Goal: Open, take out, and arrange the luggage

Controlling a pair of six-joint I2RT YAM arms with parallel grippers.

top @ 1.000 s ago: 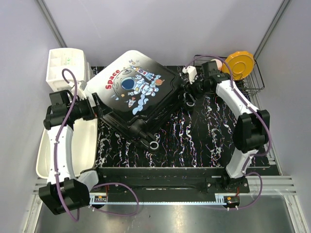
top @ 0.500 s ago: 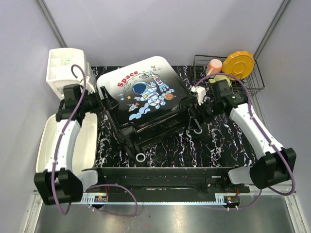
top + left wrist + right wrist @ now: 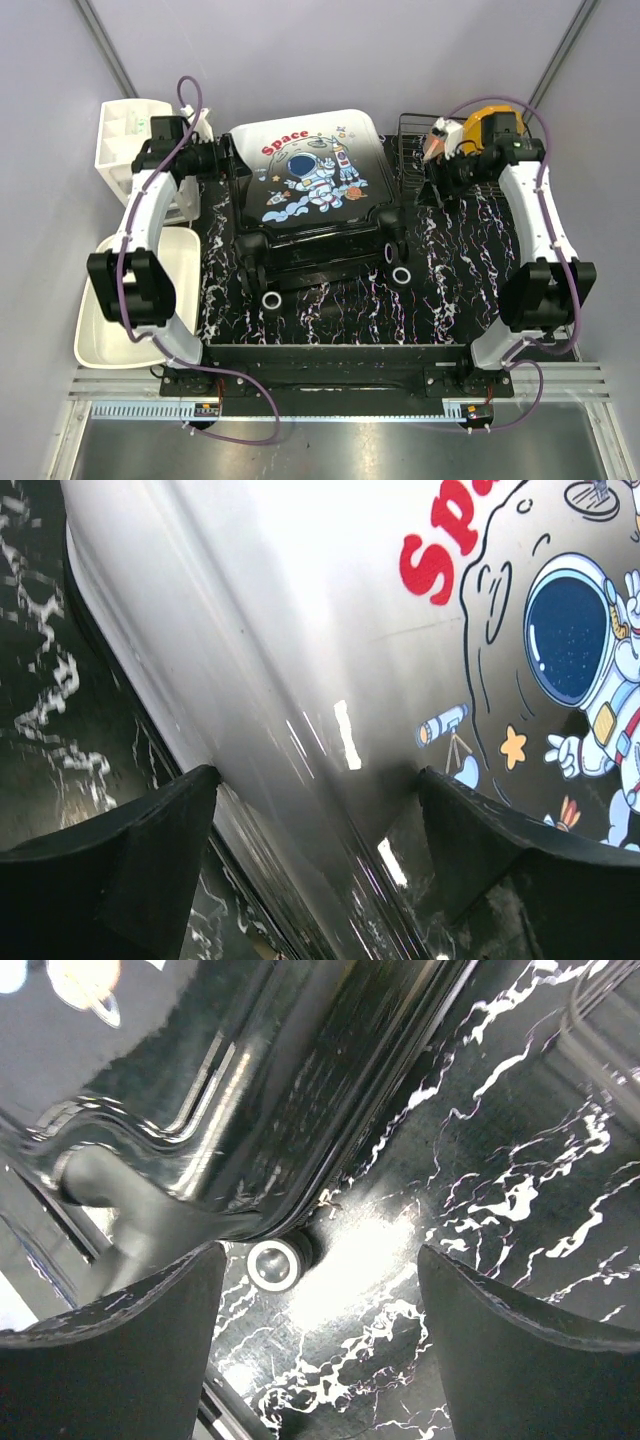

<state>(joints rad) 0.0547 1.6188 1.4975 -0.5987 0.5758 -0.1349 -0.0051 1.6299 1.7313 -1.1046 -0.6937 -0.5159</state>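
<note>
The large hard-shell suitcase, black-to-white with a cartoon astronaut print, lies shut and print-up in the middle of the black marbled desk, its black wheels toward the near edge. The left pincer stands spread at the case's far left corner, the white shell showing between its fingers, though whether they touch it is hard to make out. The right pincer is likewise spread, off the case's right side beside the black wire basket.

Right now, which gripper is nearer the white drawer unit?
Left. The left gripper sits between drawer unit and suitcase; the right gripper is beyond the suitcase, by the wire basket.
</note>
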